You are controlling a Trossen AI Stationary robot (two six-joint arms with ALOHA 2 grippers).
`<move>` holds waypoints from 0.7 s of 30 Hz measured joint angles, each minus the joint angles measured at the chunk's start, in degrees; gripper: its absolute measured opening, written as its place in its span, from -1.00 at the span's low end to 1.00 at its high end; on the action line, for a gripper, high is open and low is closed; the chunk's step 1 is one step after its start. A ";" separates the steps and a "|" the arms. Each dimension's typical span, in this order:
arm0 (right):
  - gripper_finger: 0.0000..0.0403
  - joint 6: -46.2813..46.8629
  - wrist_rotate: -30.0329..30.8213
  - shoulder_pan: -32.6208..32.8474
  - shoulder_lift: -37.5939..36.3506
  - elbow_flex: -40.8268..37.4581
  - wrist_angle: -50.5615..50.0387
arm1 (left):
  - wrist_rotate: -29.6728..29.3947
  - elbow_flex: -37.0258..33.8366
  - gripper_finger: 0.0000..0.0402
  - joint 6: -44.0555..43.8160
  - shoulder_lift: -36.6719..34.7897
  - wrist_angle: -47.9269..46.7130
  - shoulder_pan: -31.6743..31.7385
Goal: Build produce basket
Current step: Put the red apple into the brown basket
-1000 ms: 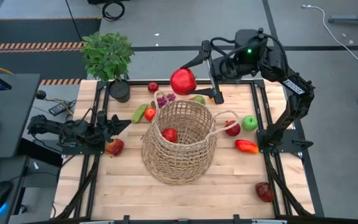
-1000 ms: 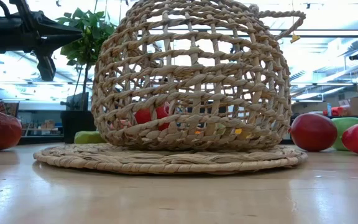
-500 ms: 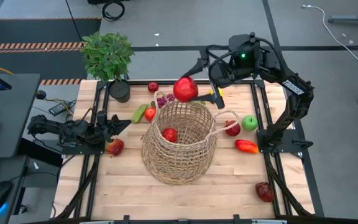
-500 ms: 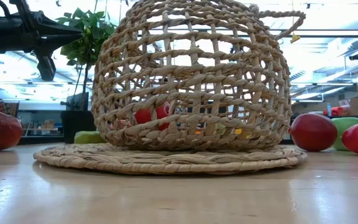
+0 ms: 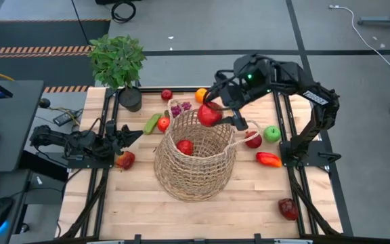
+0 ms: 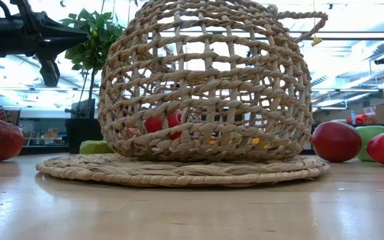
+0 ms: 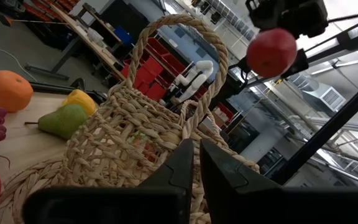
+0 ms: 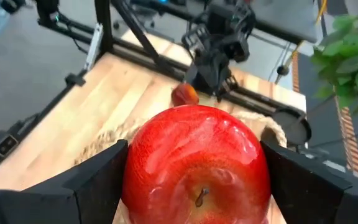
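The right end effector (image 5: 217, 114) is grasping a glossy red apple (image 5: 208, 114) between its two dark fingers, holding it in the air over the far rim of the large round tan wicker basket (image 5: 196, 154). The basket is sitting near the middle of the wooden tabletop (image 5: 141, 203), on a flat woven mat (image 6: 179, 171), and is already holding a small red fruit (image 5: 185, 147).

The left end effector (image 5: 131, 135) is waiting clenched and empty near the tabletop's left edge, just above a red fruit (image 5: 125, 160).

Loose produce is crowding the far side: purple grapes (image 5: 179, 108), an orange (image 5: 201, 95) and a green cucumber (image 5: 152, 123). A green apple (image 5: 271, 133) and a red pepper (image 5: 268, 159) are lying toward the right edge, and a dark red fruit (image 5: 288, 209) is sitting near the near right corner. The near strip of the tabletop is lying open.
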 joint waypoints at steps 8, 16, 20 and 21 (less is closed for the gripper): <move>0.74 -3.92 7.56 2.04 -0.09 -5.56 0.08 | 0.00 0.00 -0.83 -0.02 0.01 0.01 0.00; 0.74 -8.27 8.95 2.96 -0.08 -15.68 5.42 | -0.02 0.00 -0.84 -0.02 0.02 0.00 -0.02; 0.74 -11.77 8.94 2.96 -0.08 -20.73 10.78 | 0.00 -0.02 -0.85 -0.01 0.01 0.00 0.00; 0.74 -12.92 8.93 2.96 -0.08 -21.78 12.05 | 0.00 -0.02 -0.85 -0.01 0.02 0.00 0.00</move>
